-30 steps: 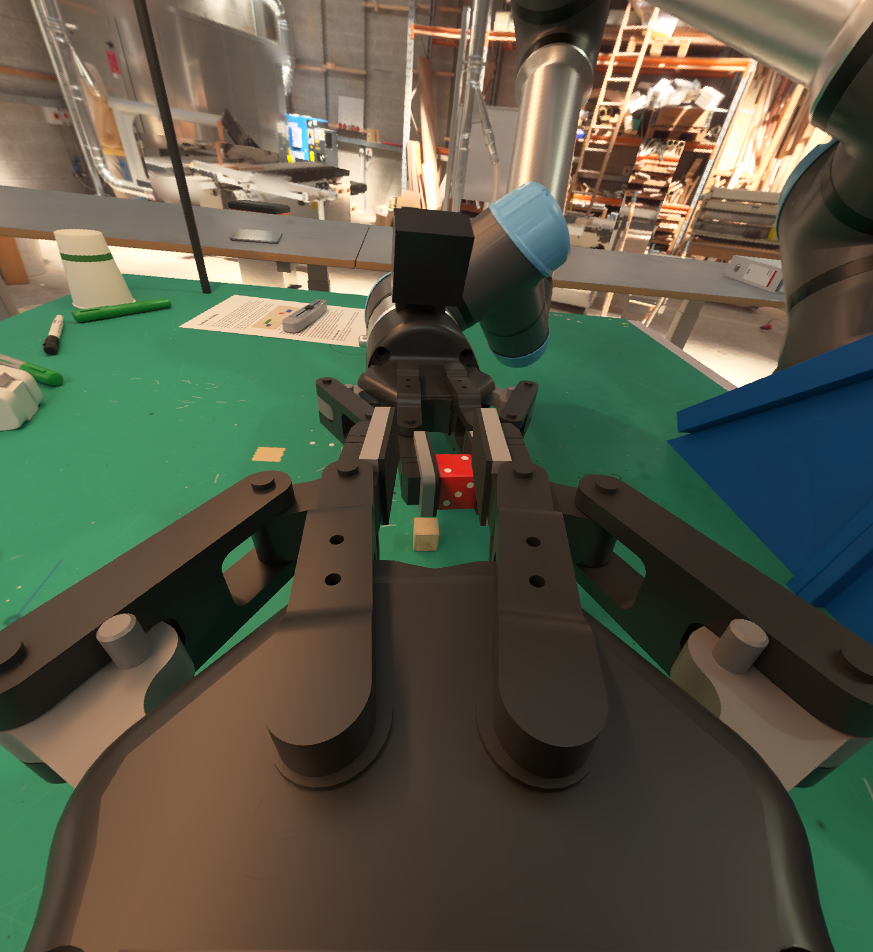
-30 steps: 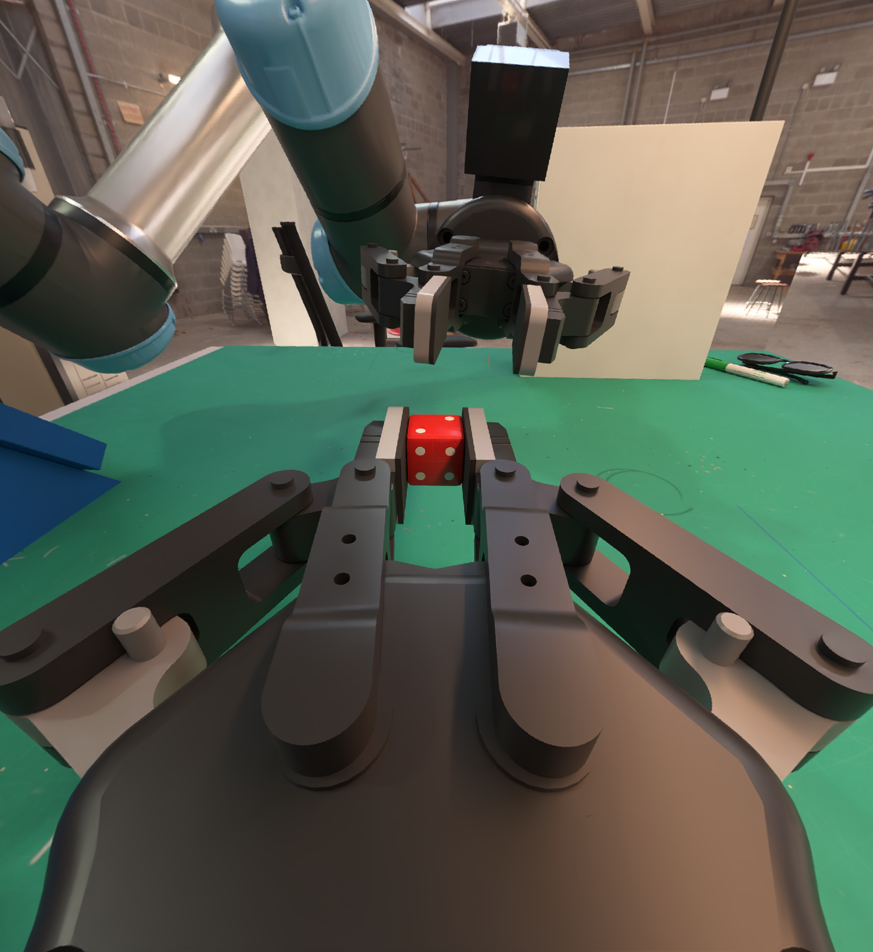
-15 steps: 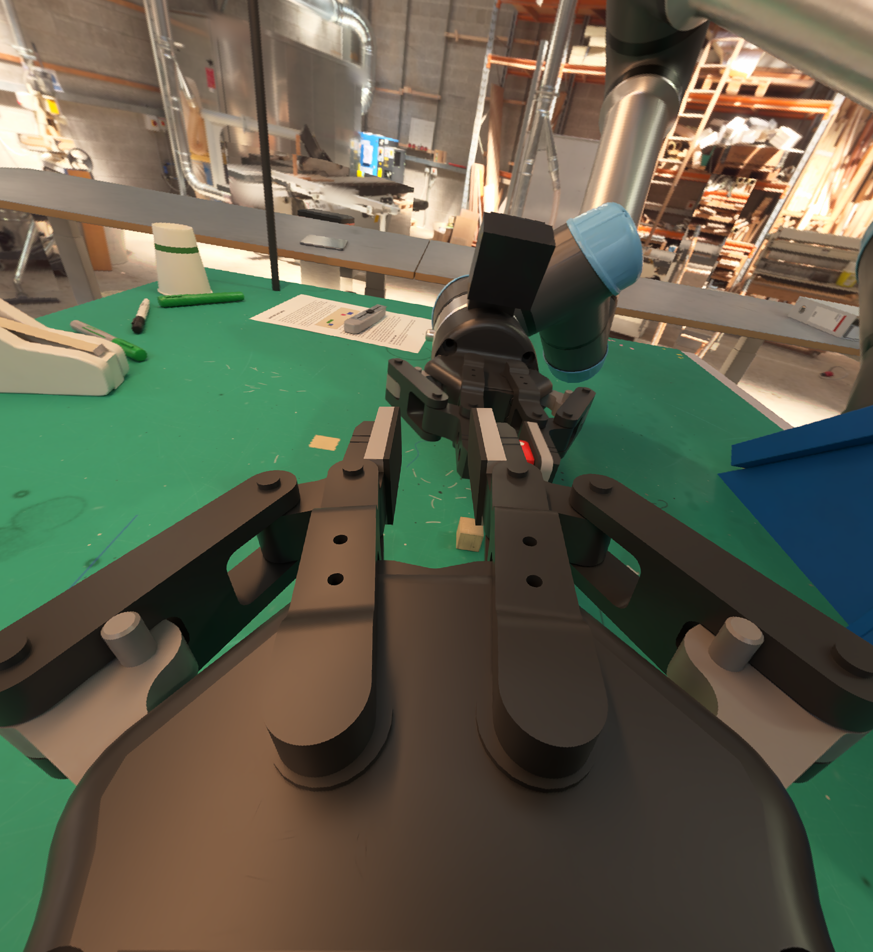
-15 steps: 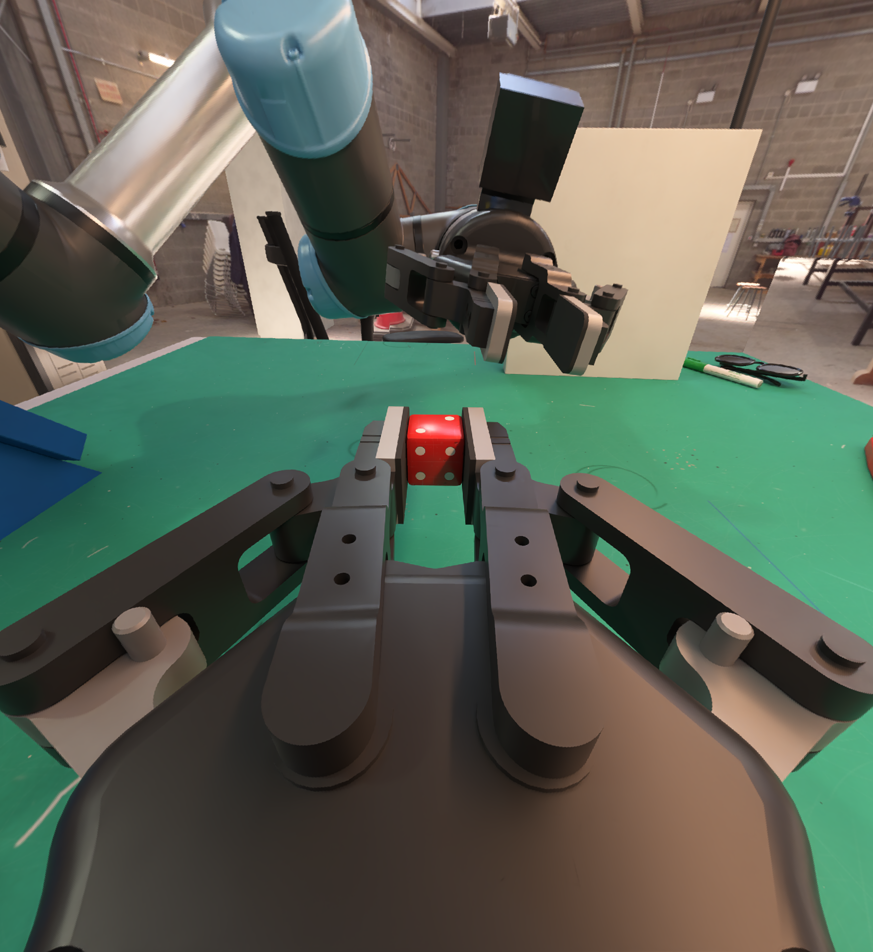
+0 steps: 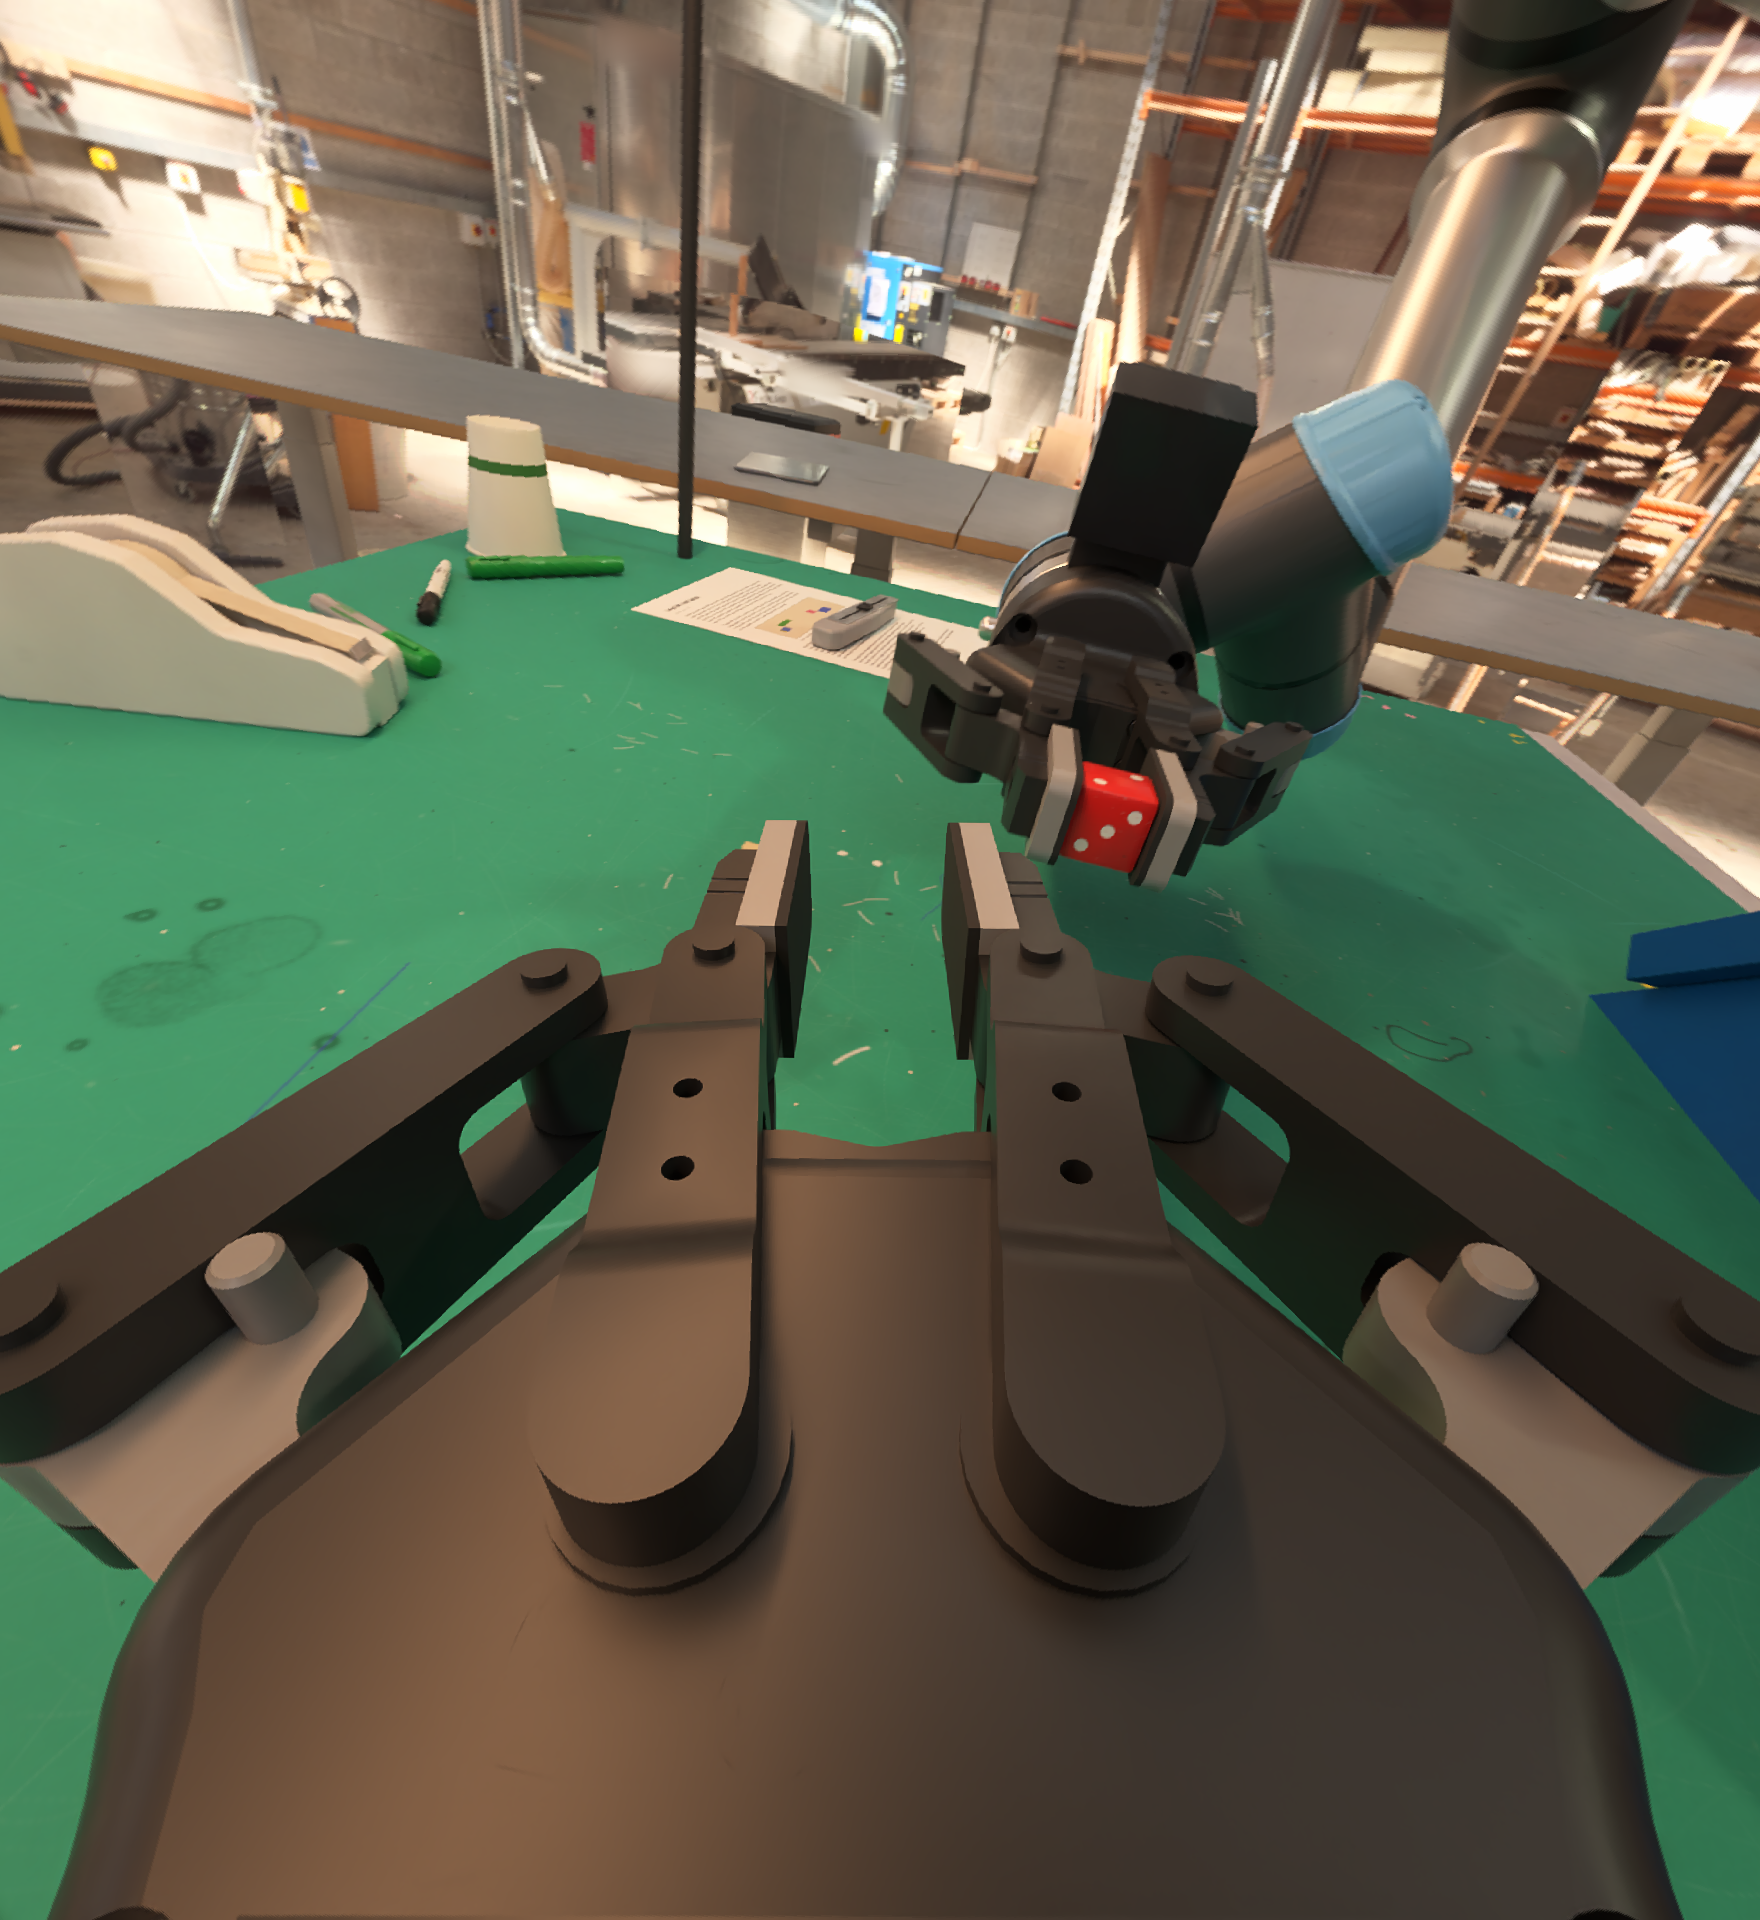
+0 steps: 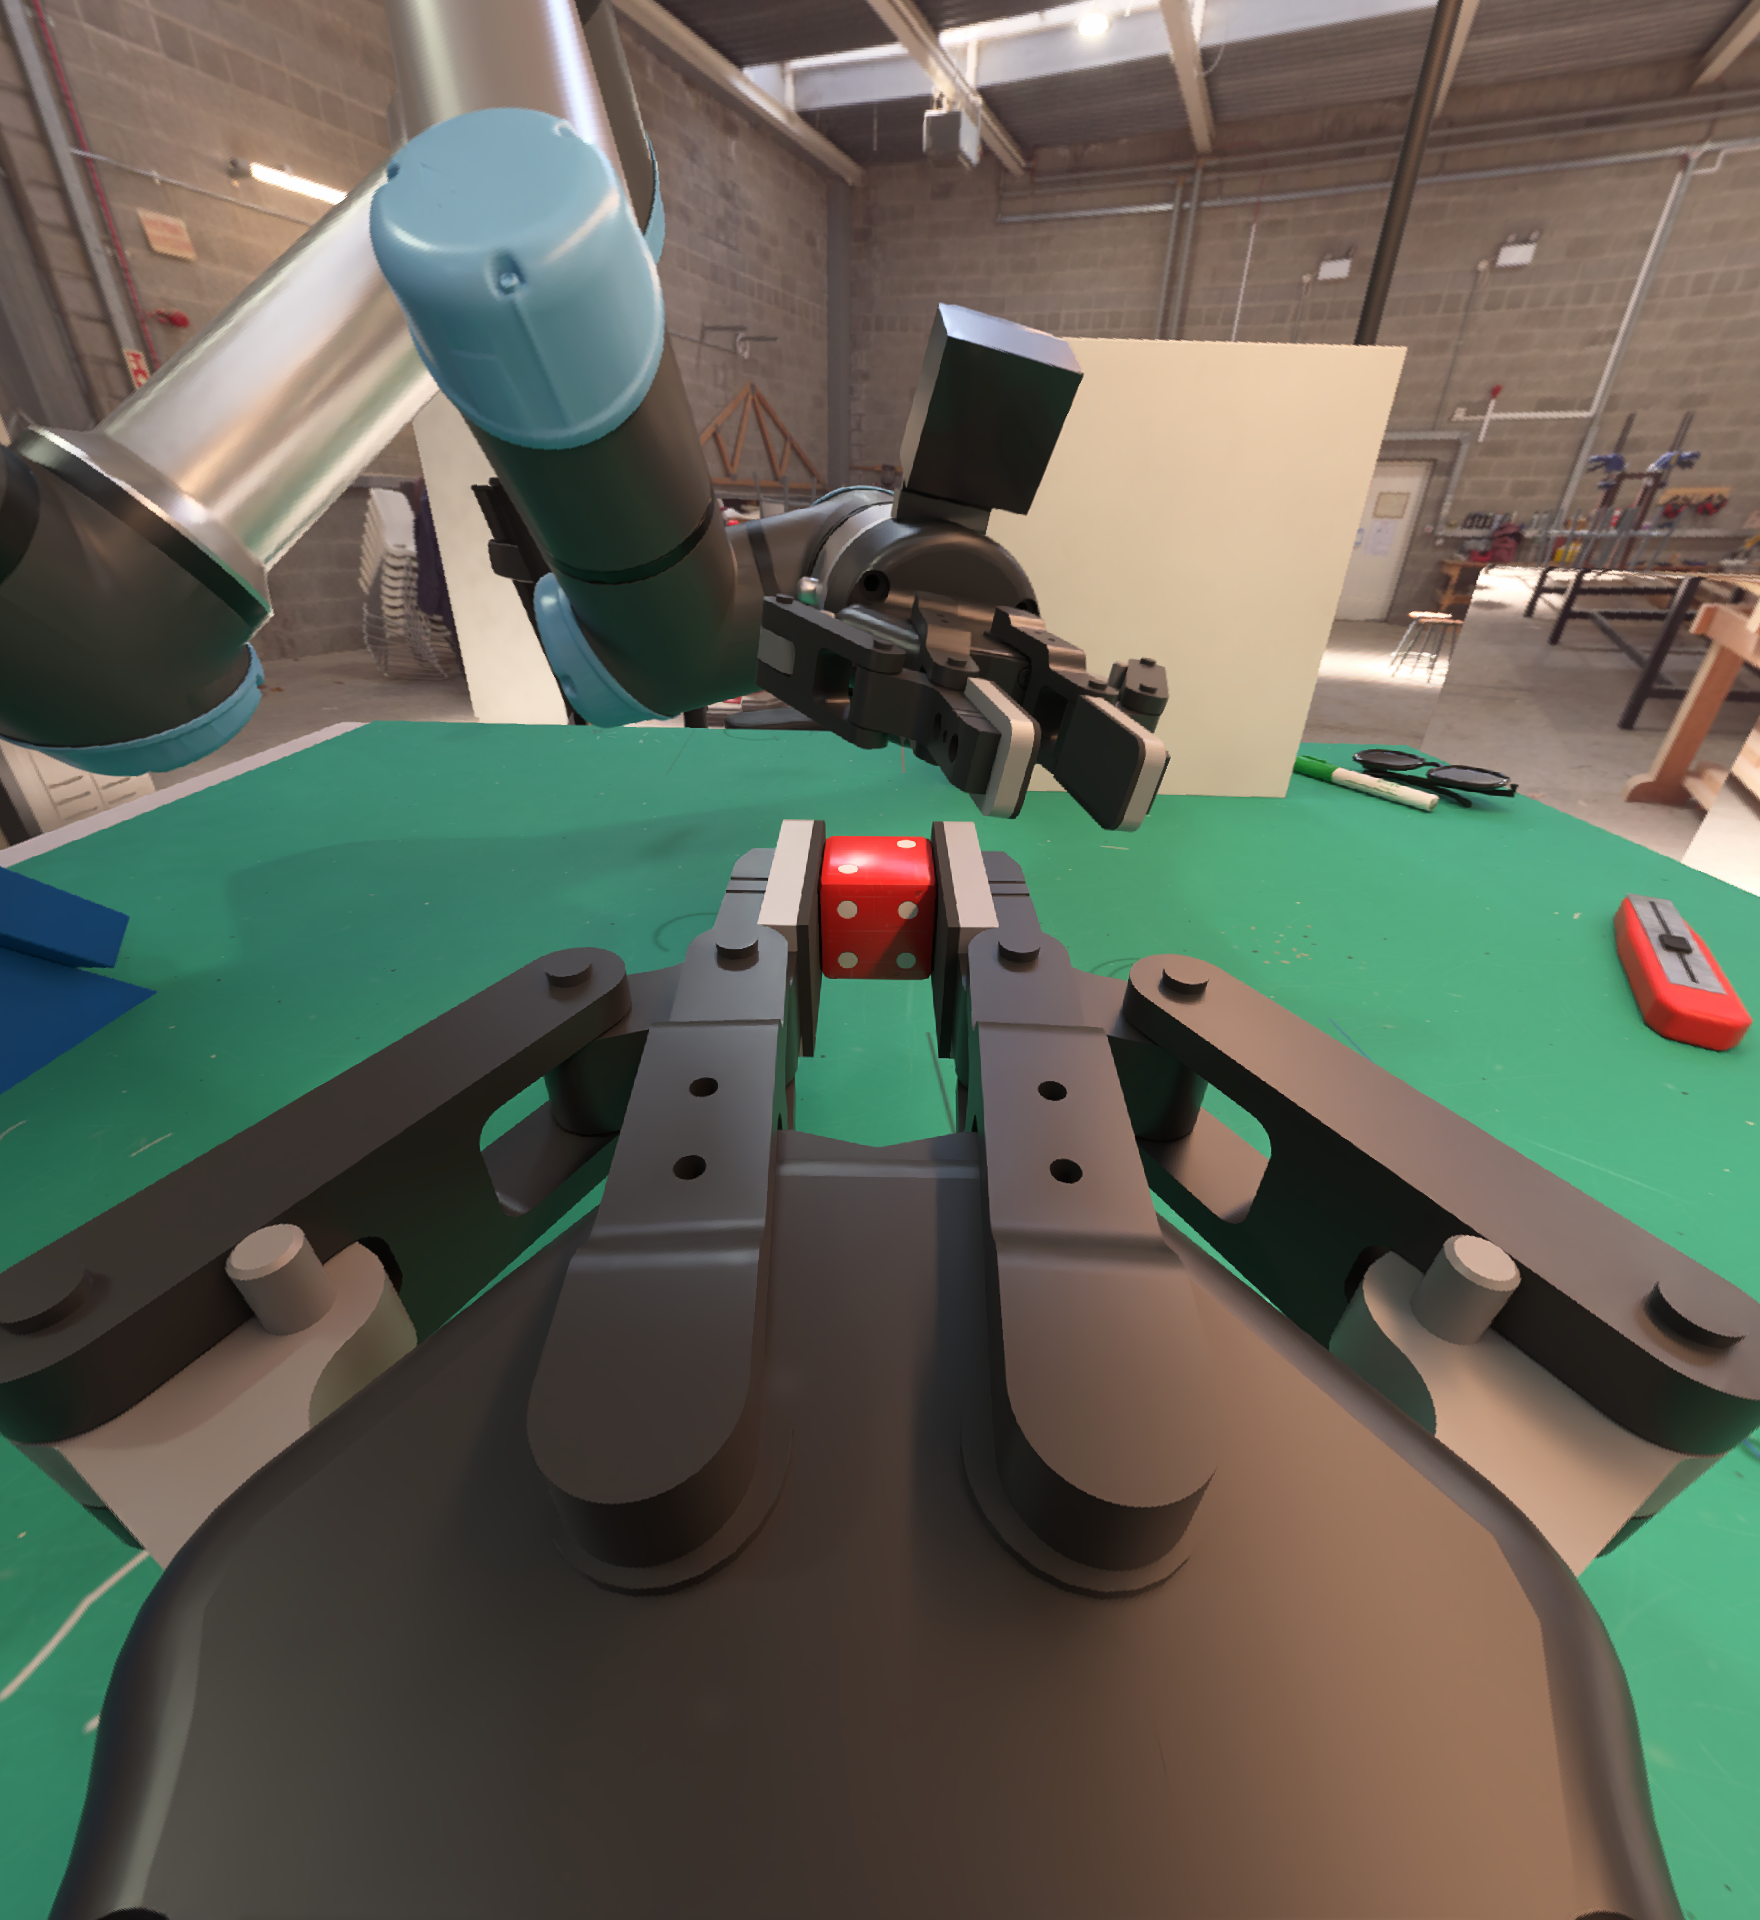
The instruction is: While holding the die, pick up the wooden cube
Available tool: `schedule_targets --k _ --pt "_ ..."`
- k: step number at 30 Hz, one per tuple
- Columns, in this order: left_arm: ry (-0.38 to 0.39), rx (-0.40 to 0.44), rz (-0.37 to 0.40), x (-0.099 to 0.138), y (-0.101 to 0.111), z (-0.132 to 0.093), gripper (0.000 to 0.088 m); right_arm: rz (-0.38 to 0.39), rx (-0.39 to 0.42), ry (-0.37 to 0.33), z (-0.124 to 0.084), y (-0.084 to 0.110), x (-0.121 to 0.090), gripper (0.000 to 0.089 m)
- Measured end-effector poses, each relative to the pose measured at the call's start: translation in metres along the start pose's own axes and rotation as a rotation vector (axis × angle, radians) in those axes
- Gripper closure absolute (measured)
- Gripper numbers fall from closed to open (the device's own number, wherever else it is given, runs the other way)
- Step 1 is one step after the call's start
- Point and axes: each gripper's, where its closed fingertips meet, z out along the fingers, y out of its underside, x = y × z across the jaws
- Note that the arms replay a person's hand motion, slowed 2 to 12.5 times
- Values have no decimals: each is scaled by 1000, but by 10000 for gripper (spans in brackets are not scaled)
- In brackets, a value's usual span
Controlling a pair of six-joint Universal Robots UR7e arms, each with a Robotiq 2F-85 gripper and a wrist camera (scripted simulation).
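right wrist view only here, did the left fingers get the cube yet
observer: no, the left fingers are open, with only green table in the gap
operator: so where's the cube
observer: the left wrist view shows no cube on the table ahead of the fingers, so it may be hidden under them
operator: is my die in the way
observer: in the left wrist view the die sits beyond the fingers and off to the right, clear of the gap
operator: anything else ahead
observer: a paper sheet and a white cup, both far off
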Motion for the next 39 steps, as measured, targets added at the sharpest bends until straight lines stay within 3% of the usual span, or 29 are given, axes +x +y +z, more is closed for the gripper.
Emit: schedule_targets --k 20,32,39 --pt "-78 -40 -9 -15 13 4 654 -19 57 190 -36 -20 42 714" --pt "-48 -97 14 -7 24 12 654 -11 80 275 -50 -23 59 714" --pt "19 -162 46 8 35 19 652 -10 73 298 -52 -20 63 714"
